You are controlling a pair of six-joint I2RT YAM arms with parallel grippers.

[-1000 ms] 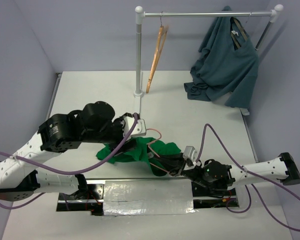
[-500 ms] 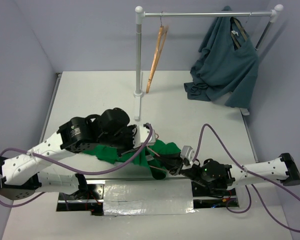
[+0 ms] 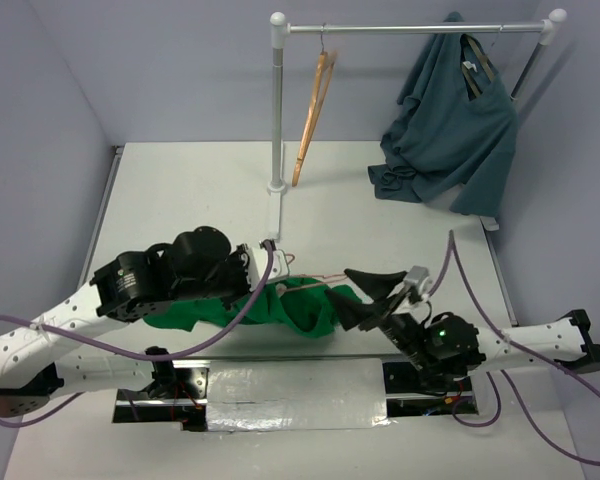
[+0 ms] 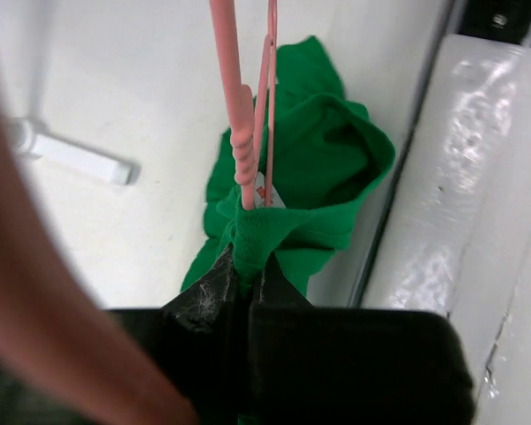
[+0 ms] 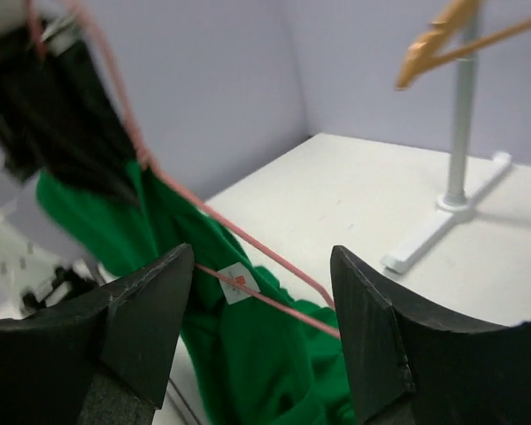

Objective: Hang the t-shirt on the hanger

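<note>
The bright green t-shirt (image 3: pixel 280 310) lies bunched near the table's front edge, between the two arms. My left gripper (image 4: pixel 246 266) is shut on a fold of its collar. The pink wire hanger (image 4: pixel 239 133) rises out of that fold beside the white label (image 4: pixel 271 197). From above, the hanger (image 3: pixel 315 279) runs rightward from the left gripper (image 3: pixel 271 284) over the cloth. My right gripper (image 5: pixel 261 305) stands open just right of the shirt, holding nothing; the t-shirt (image 5: pixel 248 372) and the hanger's wires (image 5: pixel 279 305) lie beyond its spread fingers. The right gripper (image 3: pixel 359 297) also shows open from above.
A clothes rack (image 3: pixel 410 28) stands at the back, its pole base (image 3: pixel 277 186) on the table. A tan wooden hanger (image 3: pixel 315 115) and a dark teal shirt (image 3: pixel 450 130) hang from it. A foil-covered strip (image 3: pixel 295 395) lines the near edge.
The left gripper has shut on the shirt's collar by the hanger and drawn back left. The right gripper has opened, let go, and pulled away to the right.
</note>
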